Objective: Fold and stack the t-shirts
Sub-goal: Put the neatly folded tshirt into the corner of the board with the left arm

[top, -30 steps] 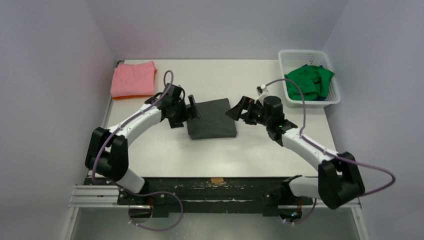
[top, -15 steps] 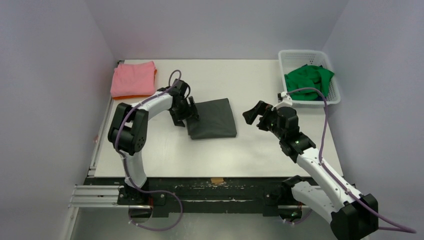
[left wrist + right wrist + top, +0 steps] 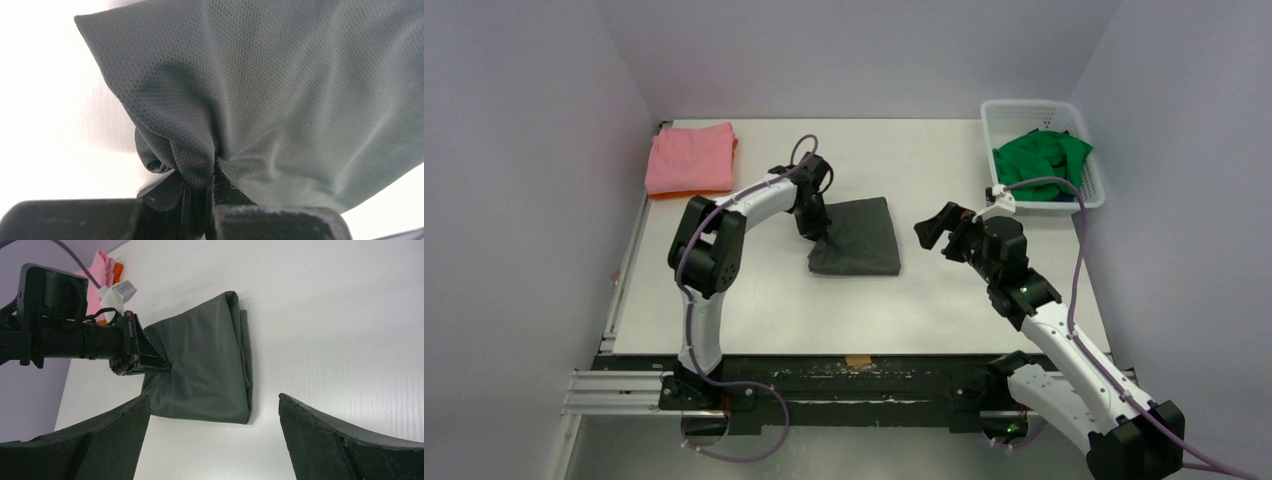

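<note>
**View of the table from its near edge to its far corners.**

My judgement is that the step in hand is carrying the folded dark grey shirt (image 3: 861,236) to the pile. To do it well, I want every layer kept inside the pinch. I would raise the bundle only enough to clear the table (image 3: 874,300) and move it slowly so the fold does not fall open. I would then lay it square on the pile before letting go. The pinch bunches the cloth at a single spot, so the free side may sag and unfold. The other arm could steady that side.

The right gripper (image 3: 937,234) hangs with its jaws spread wide and holds nothing. It is apart from the shirt's right edge, toward the right side of the table.

The left gripper (image 3: 200,192) is pressed together on the shirt's left edge, and the cloth puckers into a tight gather between the jaws. The shirt lies flat near the middle of the table and extends rightward from that grip.

At the far left corner, a pink shirt (image 3: 690,157) lies folded on an orange shirt (image 3: 674,194). At the far right corner, a green shirt (image 3: 1039,160) sits crumpled in a white basket (image 3: 1024,104).
</note>
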Robot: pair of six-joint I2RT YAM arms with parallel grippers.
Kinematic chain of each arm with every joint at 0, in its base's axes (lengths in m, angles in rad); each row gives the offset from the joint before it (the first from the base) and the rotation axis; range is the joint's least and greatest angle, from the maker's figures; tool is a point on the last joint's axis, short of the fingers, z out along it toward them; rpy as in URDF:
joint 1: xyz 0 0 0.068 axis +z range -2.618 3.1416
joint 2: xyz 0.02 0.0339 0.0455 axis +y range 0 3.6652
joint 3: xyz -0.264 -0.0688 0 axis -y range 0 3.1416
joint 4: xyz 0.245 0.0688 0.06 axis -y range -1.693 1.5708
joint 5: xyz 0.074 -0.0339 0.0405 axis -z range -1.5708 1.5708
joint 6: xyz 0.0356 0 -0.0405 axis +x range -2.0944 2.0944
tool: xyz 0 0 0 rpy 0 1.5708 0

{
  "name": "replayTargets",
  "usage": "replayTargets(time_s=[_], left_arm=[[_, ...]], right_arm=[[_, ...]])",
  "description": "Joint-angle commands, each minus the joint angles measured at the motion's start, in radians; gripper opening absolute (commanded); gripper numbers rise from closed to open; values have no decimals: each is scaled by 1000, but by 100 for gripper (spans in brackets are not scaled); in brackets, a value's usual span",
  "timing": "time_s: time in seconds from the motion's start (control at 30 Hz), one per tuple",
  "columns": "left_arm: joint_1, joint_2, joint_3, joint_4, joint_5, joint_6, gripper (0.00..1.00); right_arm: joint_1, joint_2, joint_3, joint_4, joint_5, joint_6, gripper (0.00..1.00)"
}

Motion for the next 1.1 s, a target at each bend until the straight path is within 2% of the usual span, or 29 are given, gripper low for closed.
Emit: replayTargets(time_s=[0.0,0.23,0.33,0.67,0.83,1.07], left_arm=[[-6,47,160,-189,-248,110,0],[-1,80,340,-235,-725,393,0],[28,100,381,-160,-830,569,0],[194,84,485,127,-847,951,0],[259,125,648,90,-822,1015,0],[300,146,775,54,-789,1048,0]], right_arm=[[-3,-25,-7,-7,42,-13,99],[-3,-17,-12,-1,75,-22,99],[-2,-4,-11,1,90,-31,99],[-2,83,-7,38,125,-53,99],[-3,143,6,45,130,-62,99],[-3,205,22,51,132,-70,99]])
